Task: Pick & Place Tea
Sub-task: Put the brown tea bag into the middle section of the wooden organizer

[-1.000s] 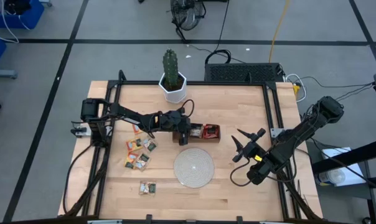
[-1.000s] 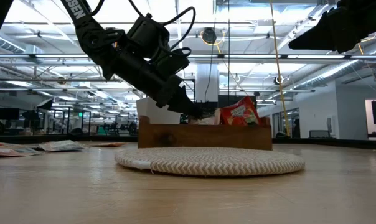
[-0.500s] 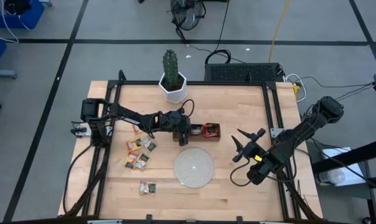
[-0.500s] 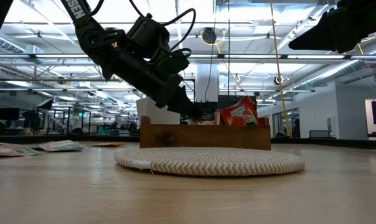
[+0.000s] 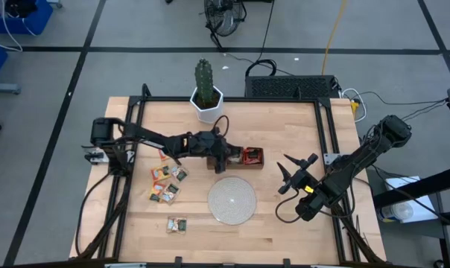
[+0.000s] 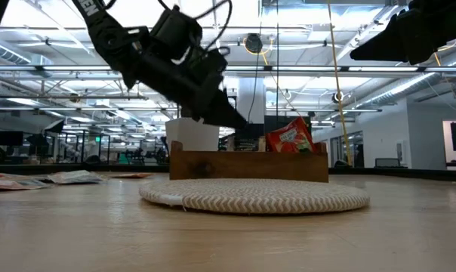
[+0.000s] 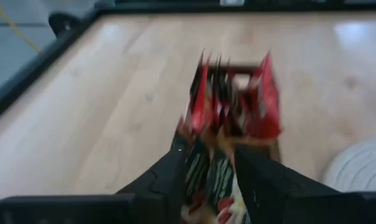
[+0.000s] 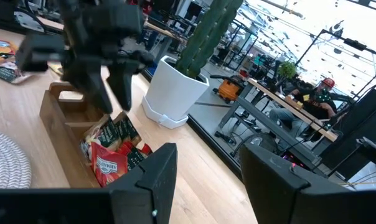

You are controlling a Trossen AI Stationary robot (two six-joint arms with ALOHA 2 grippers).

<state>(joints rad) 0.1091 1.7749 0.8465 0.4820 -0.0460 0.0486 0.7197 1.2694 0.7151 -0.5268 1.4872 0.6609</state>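
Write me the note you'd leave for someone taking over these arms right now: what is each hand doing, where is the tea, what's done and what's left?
Left hand: open, holding nothing, just above the wooden tray.
Right hand: open, holding nothing, waiting over the table's right side.
Tea: several sachets stand in the tray. A loose cluster lies on the table left of the woven disc, with a few more lying apart from it.
Done: some tea is in the tray.
Left: the loose sachets, presumably bound for the tray too.
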